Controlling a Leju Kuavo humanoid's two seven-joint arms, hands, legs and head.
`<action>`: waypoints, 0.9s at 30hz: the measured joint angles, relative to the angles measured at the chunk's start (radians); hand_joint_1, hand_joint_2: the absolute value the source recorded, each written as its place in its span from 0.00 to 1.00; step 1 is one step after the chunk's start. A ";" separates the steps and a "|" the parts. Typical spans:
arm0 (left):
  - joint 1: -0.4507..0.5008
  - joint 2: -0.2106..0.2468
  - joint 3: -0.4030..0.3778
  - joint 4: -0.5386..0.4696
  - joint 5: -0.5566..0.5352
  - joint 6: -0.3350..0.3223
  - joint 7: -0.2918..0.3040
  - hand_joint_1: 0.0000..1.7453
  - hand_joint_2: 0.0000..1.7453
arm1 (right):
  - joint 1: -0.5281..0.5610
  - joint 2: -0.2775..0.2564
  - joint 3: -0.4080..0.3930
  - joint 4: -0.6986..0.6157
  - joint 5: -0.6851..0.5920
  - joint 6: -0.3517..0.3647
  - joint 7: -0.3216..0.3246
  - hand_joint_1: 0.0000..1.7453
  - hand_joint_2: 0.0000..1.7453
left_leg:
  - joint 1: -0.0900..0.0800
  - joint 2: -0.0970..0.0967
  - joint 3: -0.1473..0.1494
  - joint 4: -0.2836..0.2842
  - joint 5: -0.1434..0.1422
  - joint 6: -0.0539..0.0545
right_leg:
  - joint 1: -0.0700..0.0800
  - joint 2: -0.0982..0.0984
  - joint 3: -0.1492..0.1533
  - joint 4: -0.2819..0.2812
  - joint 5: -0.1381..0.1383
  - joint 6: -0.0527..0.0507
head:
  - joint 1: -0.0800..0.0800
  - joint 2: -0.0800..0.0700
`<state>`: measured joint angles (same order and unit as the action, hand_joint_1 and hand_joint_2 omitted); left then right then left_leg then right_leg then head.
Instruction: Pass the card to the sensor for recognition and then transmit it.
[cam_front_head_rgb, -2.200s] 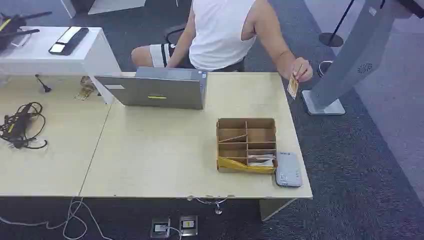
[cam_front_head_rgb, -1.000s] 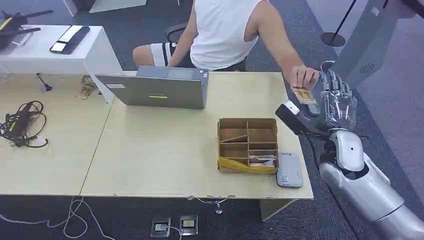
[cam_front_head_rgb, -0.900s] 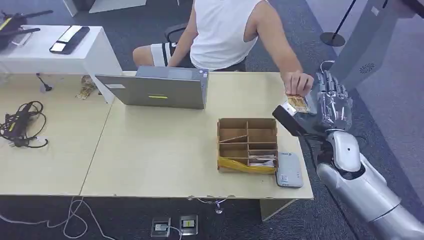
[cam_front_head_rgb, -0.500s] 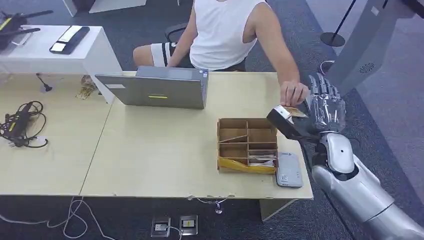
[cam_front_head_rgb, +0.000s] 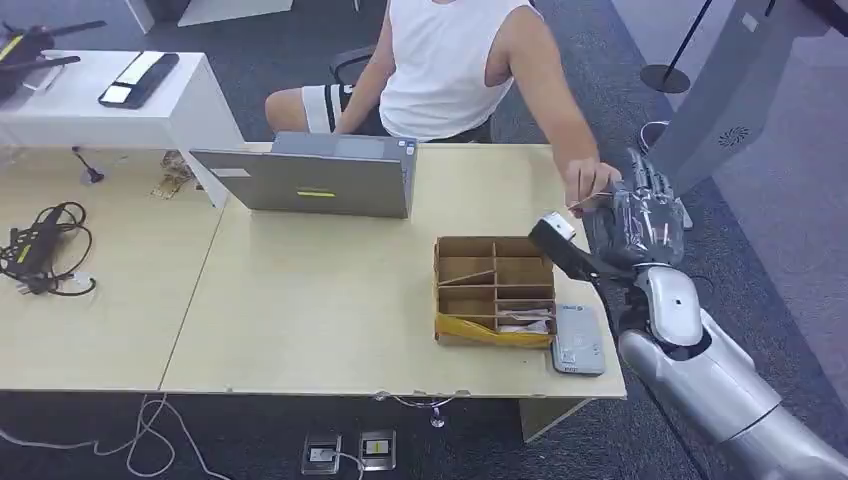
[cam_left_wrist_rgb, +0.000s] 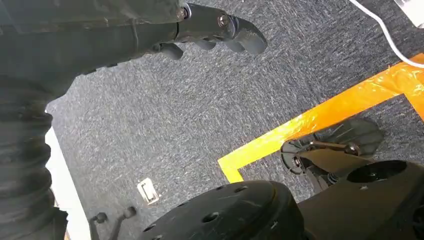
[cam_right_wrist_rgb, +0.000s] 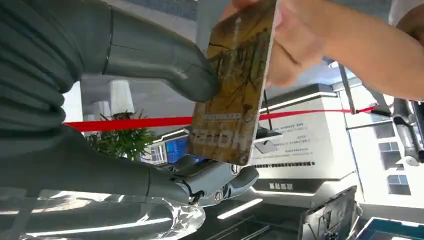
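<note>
A person's hand (cam_front_head_rgb: 590, 185) holds a brown patterned card (cam_right_wrist_rgb: 235, 85) upright, off the table's right edge. My right hand (cam_front_head_rgb: 638, 222) is raised beside it with its fingers (cam_right_wrist_rgb: 215, 180) stretched out. The card stands between my thumb (cam_right_wrist_rgb: 165, 65) and those fingers, and the thumb tip meets the card's edge. From the head view the card (cam_front_head_rgb: 588, 204) shows edge-on as a thin line. The grey card sensor (cam_front_head_rgb: 578, 340) lies flat at the table's front right corner. My left hand (cam_left_wrist_rgb: 210, 27) hangs over the carpet and holds nothing.
A cardboard divider box (cam_front_head_rgb: 493, 288) stands just left of the sensor. A grey laptop (cam_front_head_rgb: 310, 182) sits at the back of the table (cam_front_head_rgb: 300, 300), with the seated person (cam_front_head_rgb: 440, 60) behind it. A grey kiosk stand (cam_front_head_rgb: 720, 100) rises at the far right.
My right hand has come up at the right table edge and drifted left and lower. The person has lowered the card and brought it between my thumb and fingers.
</note>
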<state>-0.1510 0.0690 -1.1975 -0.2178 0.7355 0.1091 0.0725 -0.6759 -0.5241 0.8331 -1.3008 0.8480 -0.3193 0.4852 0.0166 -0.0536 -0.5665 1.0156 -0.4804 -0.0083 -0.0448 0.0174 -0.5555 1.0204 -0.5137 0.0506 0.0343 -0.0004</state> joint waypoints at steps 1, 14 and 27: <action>0.000 0.000 0.000 0.000 0.000 0.000 0.000 0.00 1.00 | 0.000 0.001 0.000 0.000 0.000 0.000 0.000 1.00 1.00 | 0.000 0.000 0.000 0.000 0.000 0.000 | 0.000 0.000 0.000 0.000 0.000 0.000 | 0.000 0.000; 0.001 0.001 0.001 0.000 0.018 0.000 0.000 0.00 1.00 | 0.036 -0.010 -0.007 -0.023 -0.038 -0.063 0.035 1.00 1.00 | 0.000 0.000 0.001 0.000 0.000 0.000 | 0.000 0.000 0.000 0.000 0.000 0.000 | 0.000 0.000; 0.010 0.009 0.002 0.000 0.063 0.000 0.024 0.00 1.00 | 0.272 -0.077 -0.132 -0.192 -0.080 -0.152 0.068 1.00 1.00 | 0.000 0.002 0.001 0.000 0.000 0.000 | 0.000 0.002 -0.001 -0.001 0.000 0.000 | 0.000 0.000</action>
<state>-0.1414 0.0778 -1.1952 -0.2174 0.7988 0.1091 0.0961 -0.4040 -0.6016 0.7008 -1.4927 0.7675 -0.4711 0.5532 0.0167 -0.0516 -0.5658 1.0158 -0.4808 -0.0084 -0.0447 0.0190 -0.5561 1.0197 -0.5137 0.0506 0.0339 -0.0004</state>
